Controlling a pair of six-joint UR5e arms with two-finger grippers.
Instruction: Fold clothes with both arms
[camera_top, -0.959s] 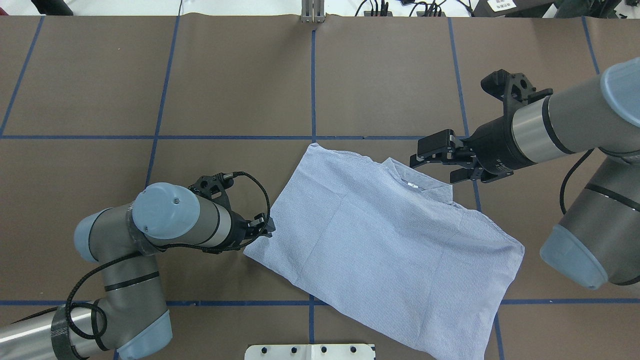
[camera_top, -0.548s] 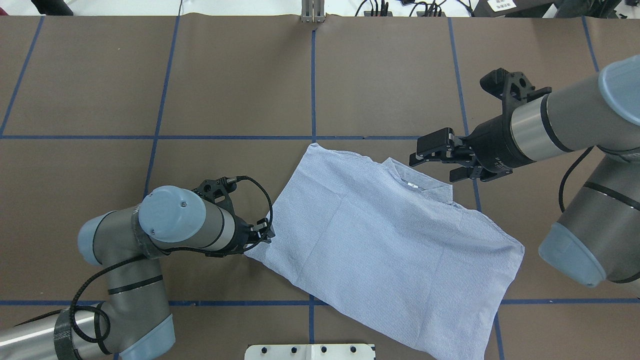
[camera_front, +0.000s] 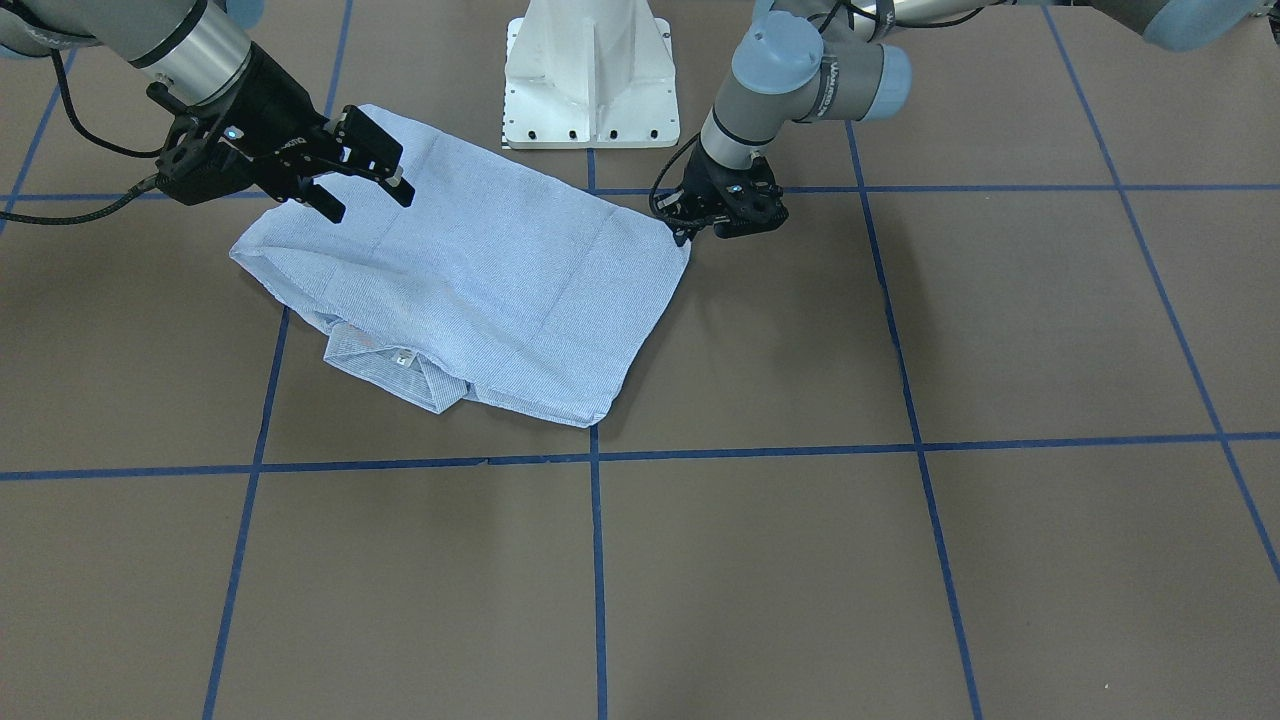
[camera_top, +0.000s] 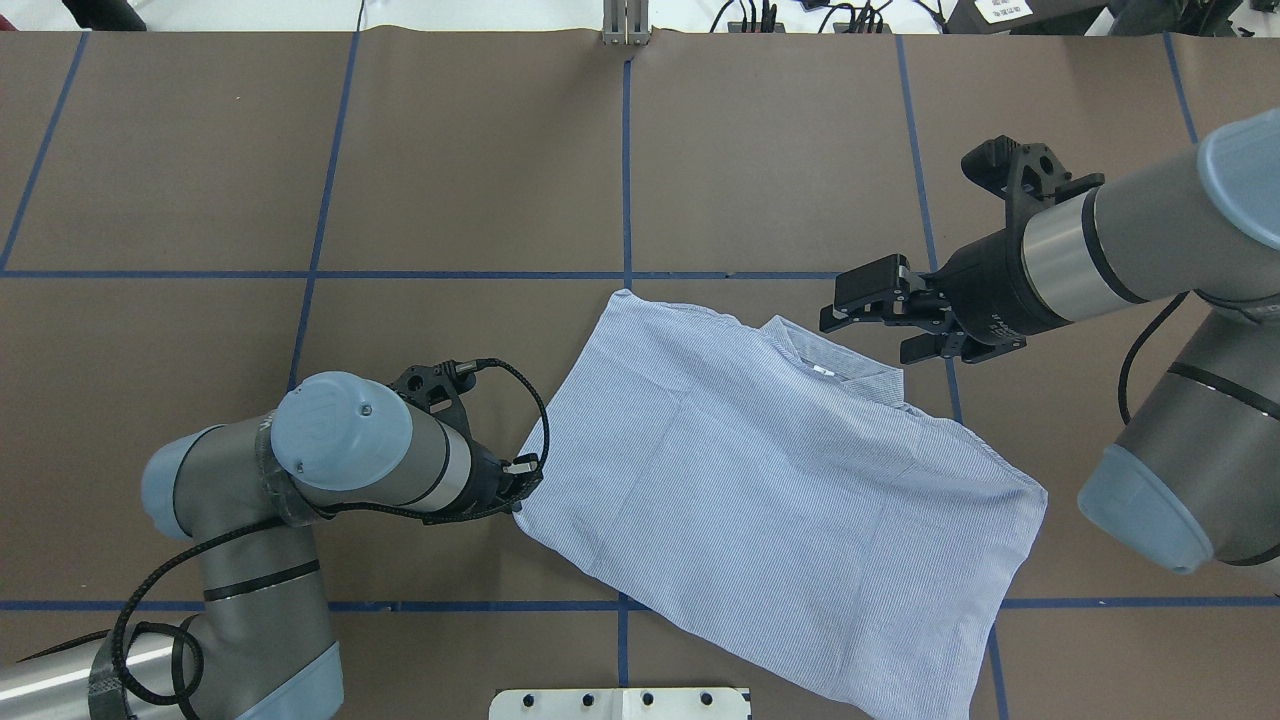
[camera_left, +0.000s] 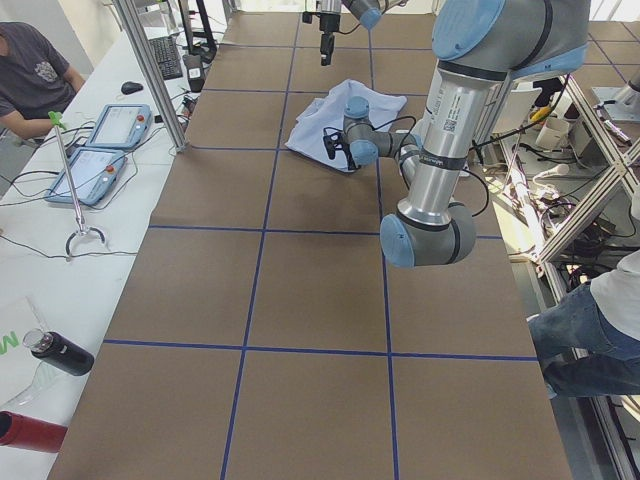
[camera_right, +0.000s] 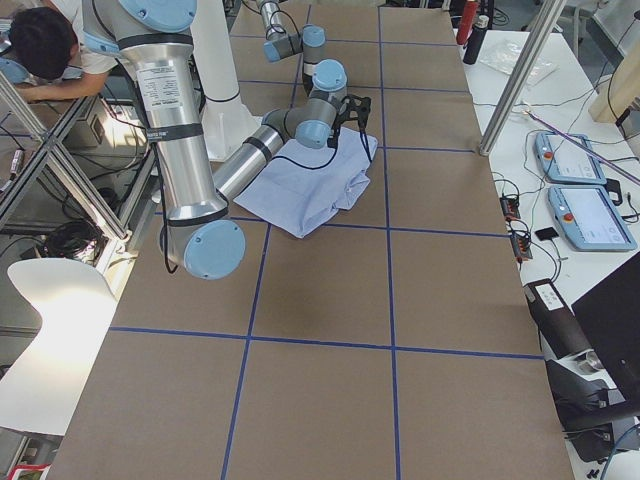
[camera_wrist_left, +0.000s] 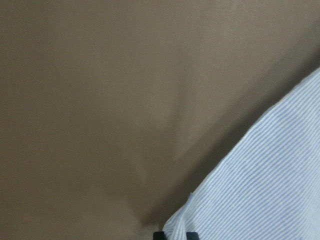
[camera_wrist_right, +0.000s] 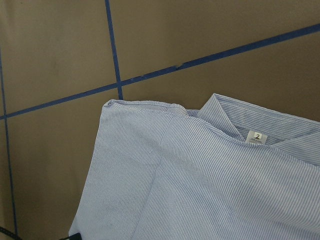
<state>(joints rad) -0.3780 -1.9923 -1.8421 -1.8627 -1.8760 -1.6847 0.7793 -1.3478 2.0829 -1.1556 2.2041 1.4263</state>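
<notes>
**Striped shirt near the robot-side edge, one corner pinched**

Front-facing view: the light blue and white fine-striped shirt (camera_front: 480, 270) lies folded flat on the brown desk with blue tape lines (camera_front: 900, 560). It sits close to the robot-side edge, just beside the white pedestal base (camera_front: 590, 70). The black left claw (camera_front: 690, 232) meets one shirt corner. The black right claw (camera_front: 365, 190) hovers over the opposite end, spread wide and gripping nothing. Brown surface stretches broadly toward the operators' edge and the desk's left end.

Overhead view: the collar, with its white neck tag (camera_top: 825, 371), points toward the far edge. The shirt's nearest corner is cut off by the frame's bottom. The left wrist hides most of that claw.

Side views: the shirt is small and distant, partly behind the arms.

Left wrist view: the corner's cloth sits pinched between two black fingertips (camera_wrist_left: 158, 235), which are themselves nearly cut off.

Right wrist view: the collar, the tag and one shirt corner lie near a tape crossing.
</notes>
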